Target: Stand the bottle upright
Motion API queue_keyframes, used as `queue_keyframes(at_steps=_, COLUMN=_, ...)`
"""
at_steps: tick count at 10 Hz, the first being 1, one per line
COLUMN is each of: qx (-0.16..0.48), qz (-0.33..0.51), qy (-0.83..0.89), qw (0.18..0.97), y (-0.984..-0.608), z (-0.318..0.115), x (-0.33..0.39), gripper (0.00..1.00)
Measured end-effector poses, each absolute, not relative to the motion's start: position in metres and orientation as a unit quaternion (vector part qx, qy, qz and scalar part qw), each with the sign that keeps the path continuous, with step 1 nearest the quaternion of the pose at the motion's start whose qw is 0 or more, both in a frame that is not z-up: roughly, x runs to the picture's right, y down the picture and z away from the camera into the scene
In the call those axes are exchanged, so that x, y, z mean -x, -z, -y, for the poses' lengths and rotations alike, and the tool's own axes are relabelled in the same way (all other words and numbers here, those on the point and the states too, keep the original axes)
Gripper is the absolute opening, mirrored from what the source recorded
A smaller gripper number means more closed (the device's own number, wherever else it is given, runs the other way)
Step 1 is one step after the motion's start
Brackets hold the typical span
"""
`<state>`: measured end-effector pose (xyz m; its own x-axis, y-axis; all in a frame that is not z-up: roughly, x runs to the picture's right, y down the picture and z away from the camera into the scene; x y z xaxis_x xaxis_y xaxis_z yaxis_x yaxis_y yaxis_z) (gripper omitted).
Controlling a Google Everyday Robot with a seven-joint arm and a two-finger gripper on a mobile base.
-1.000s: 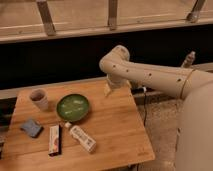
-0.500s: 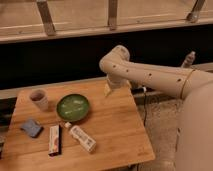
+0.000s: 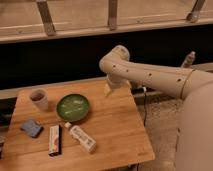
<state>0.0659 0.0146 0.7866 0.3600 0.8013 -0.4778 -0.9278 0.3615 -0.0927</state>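
Tool (image 3: pixel 108 90) at far rim of table (image 3: pixel 118 126), bare wood between it and bottle (image 3: pixel 81 138), bowl (image 3: pixel 73 107) alongside.

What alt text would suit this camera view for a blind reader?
A white bottle lies on its side near the front of a wooden table, while the gripper hangs above the far edge. A green bowl, cup and sponge sit nearby.

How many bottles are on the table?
1: a white bottle lying on its side at the front of the table, by the green bowl. The gripper hovers above the far edge.
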Motion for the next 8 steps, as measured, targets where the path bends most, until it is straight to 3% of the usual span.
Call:
queue_keyframes(at_steps=3, qx=0.167, qz=-0.178, qy=-0.51, qw=0.825, y=-0.783, z=-0.017, x=-0.054, gripper=0.8)
queue_keyframes(at_steps=8, qx=0.197, qz=-0.164, qy=-0.402, qw=0.879, y=-0.788, z=-0.048, x=0.072, gripper=0.8)
